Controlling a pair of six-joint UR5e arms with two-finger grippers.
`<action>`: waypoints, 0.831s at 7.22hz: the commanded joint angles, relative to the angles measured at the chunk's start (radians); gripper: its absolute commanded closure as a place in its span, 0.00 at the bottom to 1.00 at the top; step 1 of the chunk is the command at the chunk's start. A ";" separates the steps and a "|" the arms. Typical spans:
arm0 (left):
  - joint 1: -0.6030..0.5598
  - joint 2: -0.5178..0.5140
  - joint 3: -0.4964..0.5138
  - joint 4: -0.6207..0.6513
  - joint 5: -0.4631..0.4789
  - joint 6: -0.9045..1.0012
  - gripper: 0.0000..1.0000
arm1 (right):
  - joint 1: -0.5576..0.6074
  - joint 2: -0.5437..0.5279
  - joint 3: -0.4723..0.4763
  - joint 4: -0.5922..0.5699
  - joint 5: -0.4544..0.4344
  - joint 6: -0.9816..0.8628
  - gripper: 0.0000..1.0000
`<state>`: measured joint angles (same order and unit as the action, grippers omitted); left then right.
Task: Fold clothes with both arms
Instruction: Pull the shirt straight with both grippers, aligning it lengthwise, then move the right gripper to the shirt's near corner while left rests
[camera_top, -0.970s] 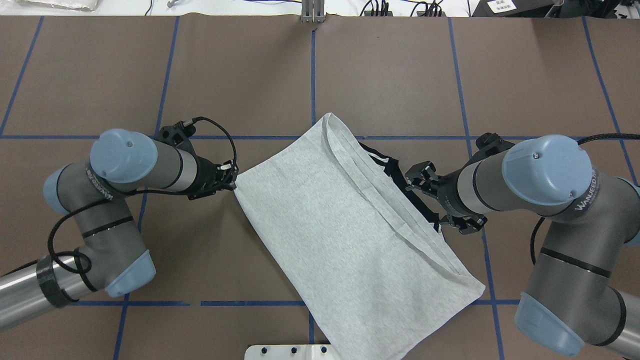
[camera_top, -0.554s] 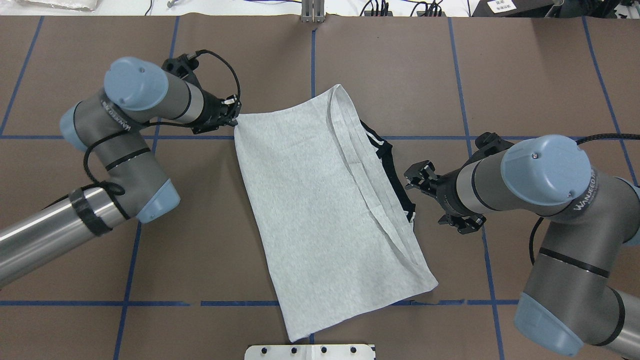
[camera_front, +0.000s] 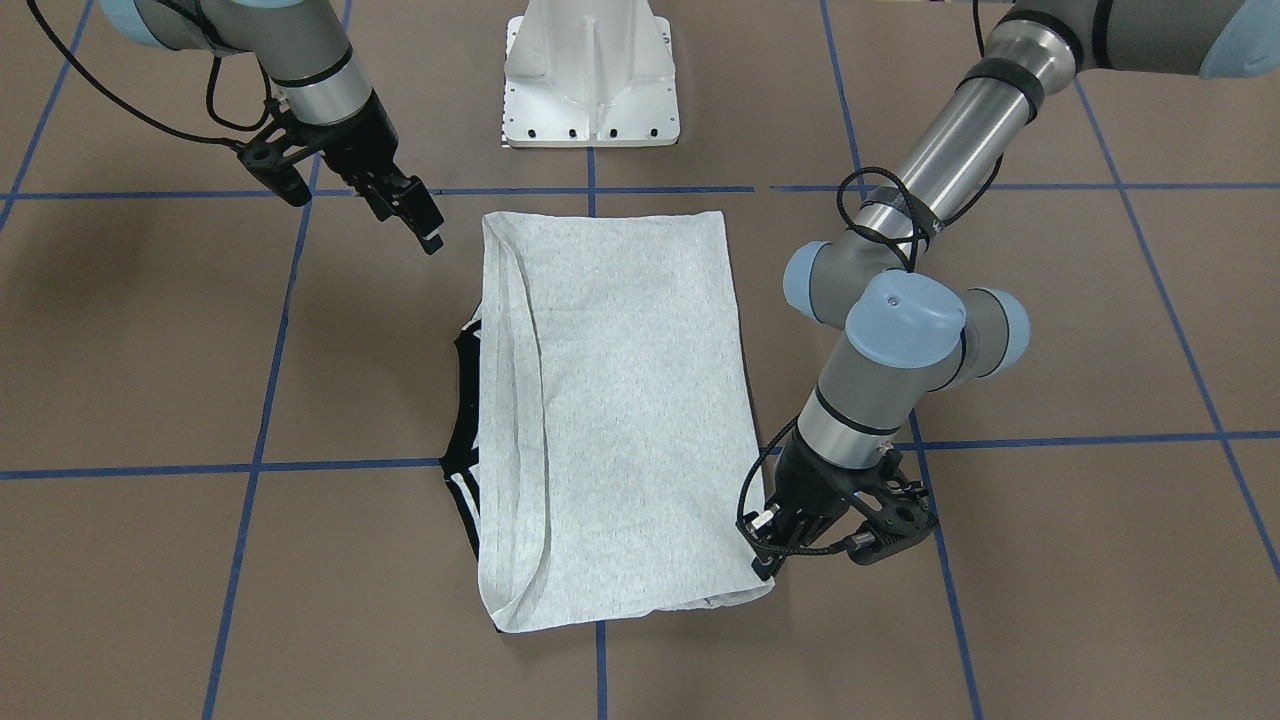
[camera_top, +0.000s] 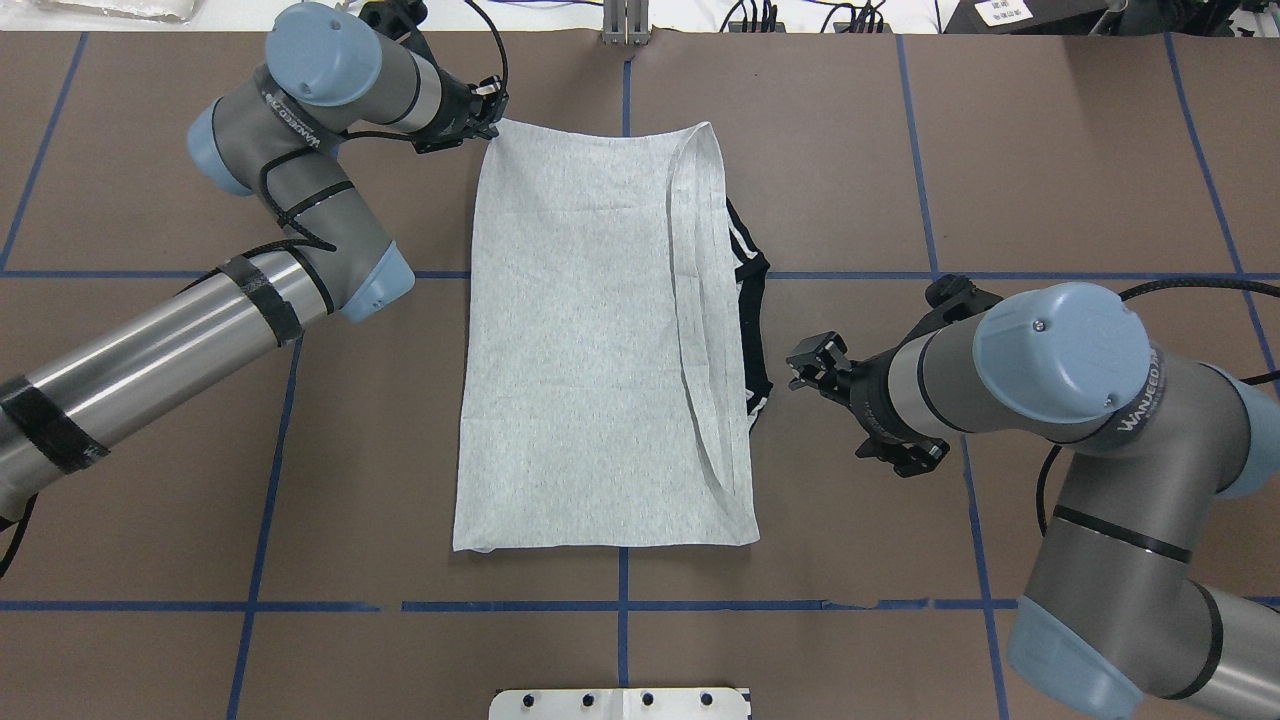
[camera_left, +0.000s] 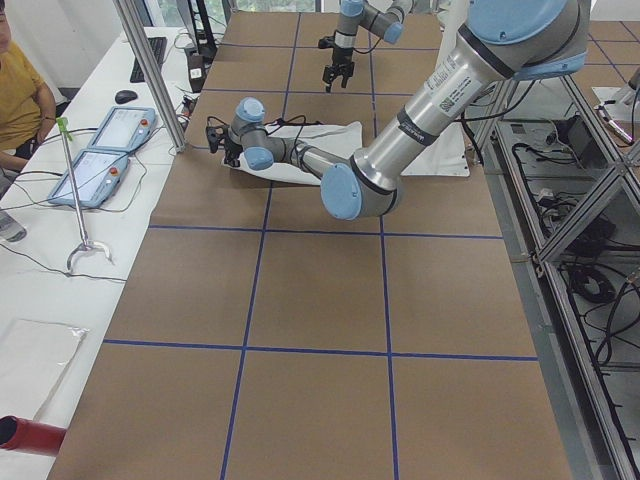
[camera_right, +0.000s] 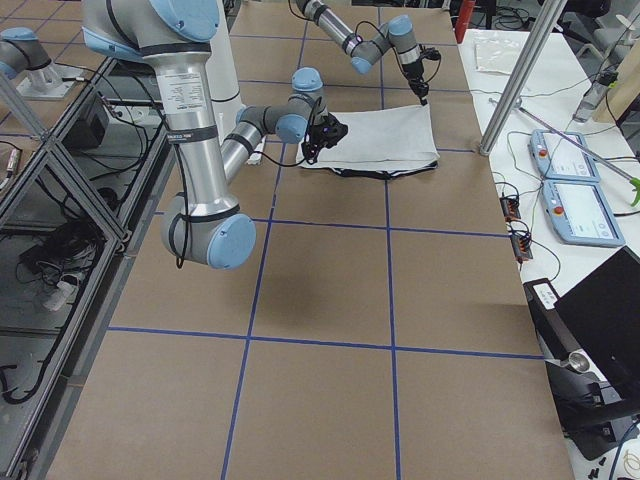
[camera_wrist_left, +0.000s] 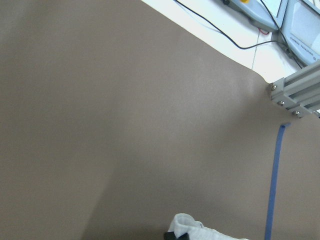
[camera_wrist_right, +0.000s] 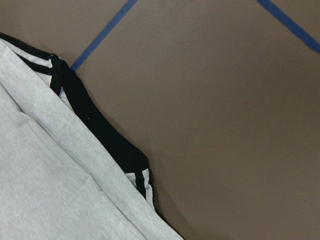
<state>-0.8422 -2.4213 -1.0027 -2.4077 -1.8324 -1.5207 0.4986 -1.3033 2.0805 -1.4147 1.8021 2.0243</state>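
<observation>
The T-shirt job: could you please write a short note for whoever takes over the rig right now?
Left pincer: shut on the T-shirt's far left corner.
Right pincer: open, empty, beside the black collar, not touching it.
T-shirt: flat on the table, a long rectangle square with the tape lines.
Done: lengthwise fold, it seems.
To do: release the corner, then probably an end-to-end fold.

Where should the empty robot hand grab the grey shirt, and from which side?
On the T-shirt, probably the far right corner, coming in low from the right. The shirt lies flat, so only edges and corners give something to pinch, and the left gripper holds the far left corner. The right gripper is open on that side.
</observation>
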 joint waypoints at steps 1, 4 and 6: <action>-0.008 0.004 -0.031 -0.011 -0.007 0.004 0.32 | -0.087 0.082 -0.075 -0.001 -0.132 0.002 0.00; -0.012 0.086 -0.129 -0.013 -0.010 0.007 0.32 | -0.153 0.090 -0.088 -0.001 -0.162 0.026 0.00; -0.015 0.154 -0.203 -0.014 -0.087 0.011 0.32 | -0.184 0.130 -0.120 -0.019 -0.173 0.112 0.00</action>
<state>-0.8550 -2.3084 -1.1598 -2.4208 -1.8646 -1.5118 0.3368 -1.1979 1.9799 -1.4207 1.6390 2.0935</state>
